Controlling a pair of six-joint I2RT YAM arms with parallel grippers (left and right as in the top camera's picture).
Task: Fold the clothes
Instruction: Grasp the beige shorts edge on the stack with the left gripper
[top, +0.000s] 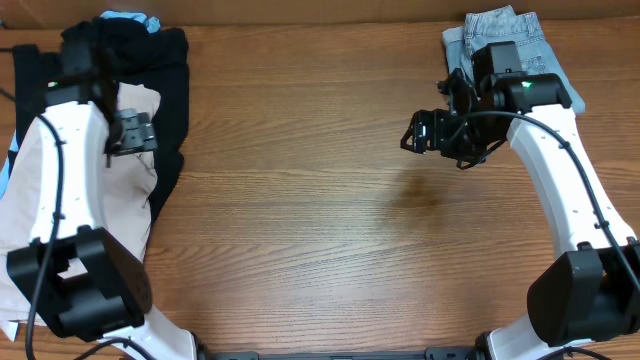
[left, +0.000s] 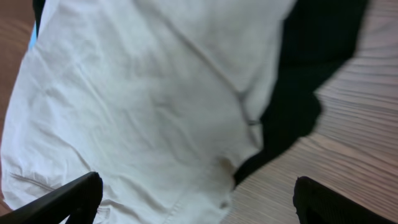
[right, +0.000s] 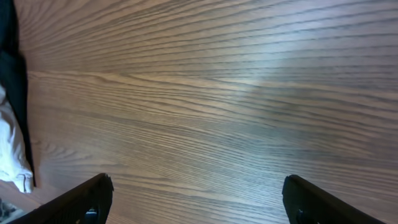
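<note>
On my far left the cream shorts lie spread along the bench edge, partly on top of a black garment whose upper part bunches near the back corner, with a scrap of light-blue cloth peeking out behind it. My left arm covers much of the shorts from overhead, and their near end runs off the frame. The left gripper hangs over the shorts' right side with its fingers wide apart and nothing between them. In the left wrist view the shorts fill most of the frame, hem toward the gripper, and the black garment shows beside them. The fingertips do not touch the cloth. Bare wood fills the middle. At right, the right gripper hovers above the bench, spread wide and empty. Its wrist view shows only woodgrain between the fingers. Behind that arm, folded denim shorts sit at the back, partly hidden.
</note>
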